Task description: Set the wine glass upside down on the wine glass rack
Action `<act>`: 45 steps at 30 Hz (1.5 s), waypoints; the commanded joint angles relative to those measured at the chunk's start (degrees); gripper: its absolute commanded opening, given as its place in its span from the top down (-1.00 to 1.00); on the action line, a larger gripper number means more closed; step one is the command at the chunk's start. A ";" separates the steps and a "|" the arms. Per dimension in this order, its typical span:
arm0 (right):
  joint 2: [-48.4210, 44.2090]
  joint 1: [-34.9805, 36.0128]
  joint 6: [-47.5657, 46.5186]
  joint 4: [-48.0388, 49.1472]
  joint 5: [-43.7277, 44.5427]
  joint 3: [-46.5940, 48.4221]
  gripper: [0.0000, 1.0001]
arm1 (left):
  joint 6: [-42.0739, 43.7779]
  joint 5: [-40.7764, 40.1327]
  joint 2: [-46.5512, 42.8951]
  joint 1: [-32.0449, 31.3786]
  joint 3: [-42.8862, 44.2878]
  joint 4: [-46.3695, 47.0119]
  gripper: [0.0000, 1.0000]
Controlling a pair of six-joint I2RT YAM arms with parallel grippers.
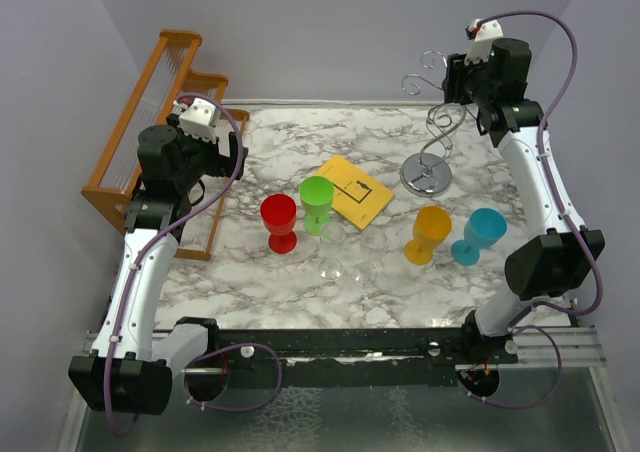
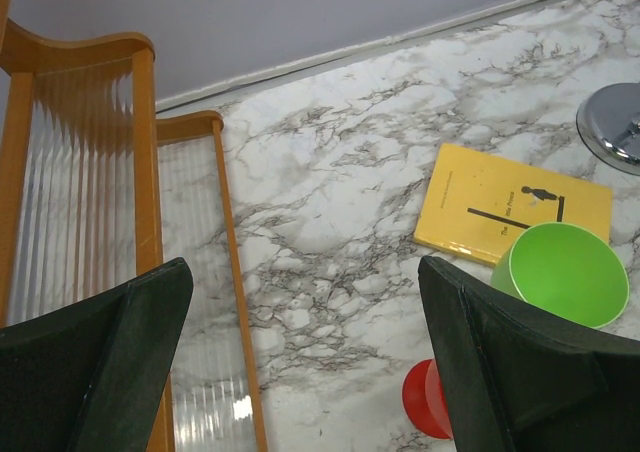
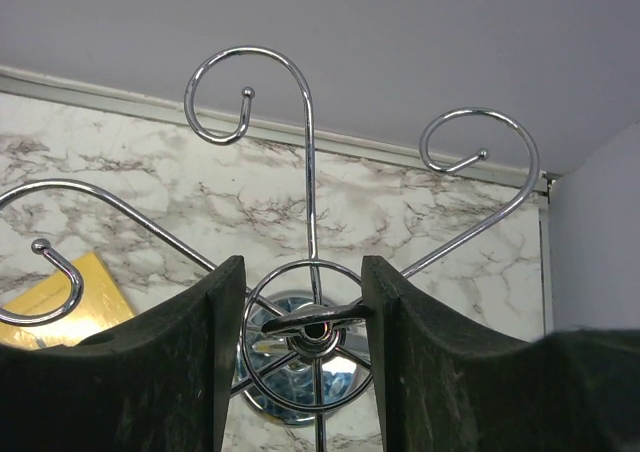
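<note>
Your wine glass rack (image 1: 426, 175): chrome wire, round mirror base, right of yellow book (image 1: 357, 191) | right gripper (image 3: 303, 272): fingers parted astride rack's top ring, nothing pinched | left gripper (image 2: 305, 272): fingers spread wide, left of book | clear wine glasses (image 1: 331, 268): nearside of book

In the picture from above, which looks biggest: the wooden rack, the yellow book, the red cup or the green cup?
1. the wooden rack
2. the yellow book
3. the red cup and the green cup, which look about alike
</note>
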 commanded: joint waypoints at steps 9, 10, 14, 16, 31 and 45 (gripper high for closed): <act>-0.26 -0.84 -0.55 0.81 0.39 -2.25 0.21 | 0.34 2.09 -1.22 0.19 -0.84 1.61 -0.98; -0.07 -0.85 -0.61 0.93 0.25 -1.93 0.26 | 0.43 2.11 -1.29 0.19 -0.98 1.61 -0.98; 0.86 -0.89 -0.11 0.75 -1.90 -0.35 0.54 | 0.46 2.22 -1.26 0.19 -1.01 1.76 -0.98; 1.16 -0.85 0.85 0.59 -4.33 0.74 0.69 | 0.44 2.33 -1.26 0.19 -1.04 1.79 -0.98; 2.53 0.85 11.32 -0.94 -10.30 9.29 0.98 | 0.47 3.02 -0.76 0.18 -0.86 1.88 -0.98; 3.39 5.02 16.02 0.17 -12.11 9.45 0.98 | 0.57 3.58 0.28 0.18 -0.66 1.96 -0.98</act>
